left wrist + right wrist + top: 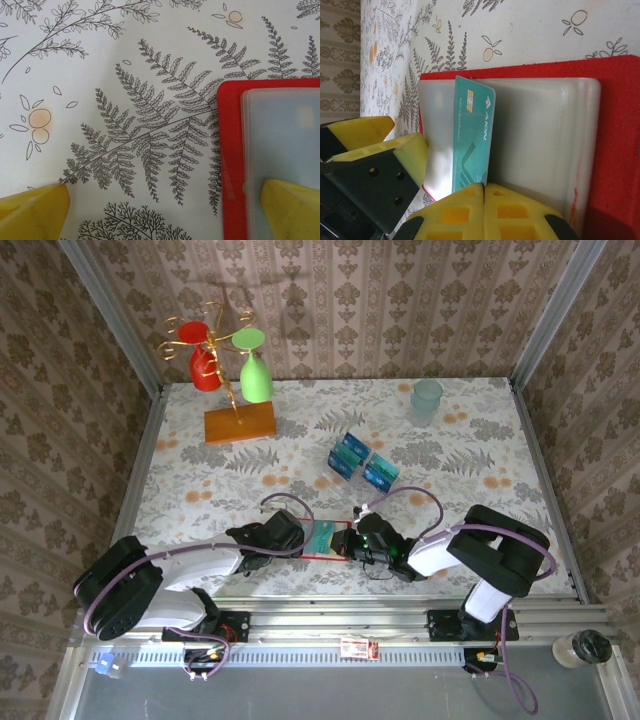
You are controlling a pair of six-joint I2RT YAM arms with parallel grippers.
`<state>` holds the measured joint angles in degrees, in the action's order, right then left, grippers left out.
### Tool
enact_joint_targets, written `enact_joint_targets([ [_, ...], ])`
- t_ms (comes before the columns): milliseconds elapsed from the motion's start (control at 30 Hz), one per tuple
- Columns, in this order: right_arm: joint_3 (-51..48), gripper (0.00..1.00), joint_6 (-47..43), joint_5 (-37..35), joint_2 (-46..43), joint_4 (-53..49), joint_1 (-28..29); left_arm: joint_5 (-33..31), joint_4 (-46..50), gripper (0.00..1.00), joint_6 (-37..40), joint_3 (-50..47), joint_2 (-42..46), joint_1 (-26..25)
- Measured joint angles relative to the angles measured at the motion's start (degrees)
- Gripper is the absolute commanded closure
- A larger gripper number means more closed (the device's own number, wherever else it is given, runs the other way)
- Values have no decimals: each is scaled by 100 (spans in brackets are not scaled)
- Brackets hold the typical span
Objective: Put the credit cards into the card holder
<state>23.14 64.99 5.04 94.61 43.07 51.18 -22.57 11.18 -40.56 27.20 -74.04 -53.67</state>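
Fern-print cloth (125, 75) is lying under the red holder (615, 125), which is sitting open at the table's near edge between your grippers. Your left gripper (164, 189) is spreading wide, one finger (292, 210) resting on the clear sleeve (285, 135), probably to pin it flat. Your right gripper (484, 192) is pinching the teal card (472, 135) with its fingers closed, apparently feeding it into a pocket. Blue cards (362, 462) are standing farther back.

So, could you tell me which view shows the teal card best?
Right wrist: the teal card stands in the card holder's sleeves, print legible. Top external gives a tiny teal patch; left wrist, the holder's sleeve.
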Motion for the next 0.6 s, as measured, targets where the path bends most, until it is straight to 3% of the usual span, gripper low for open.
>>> enact_joint_targets([
  [600,-13,100,37,111,-72,-140,20,0,-17,0,0,0,-15,0],
])
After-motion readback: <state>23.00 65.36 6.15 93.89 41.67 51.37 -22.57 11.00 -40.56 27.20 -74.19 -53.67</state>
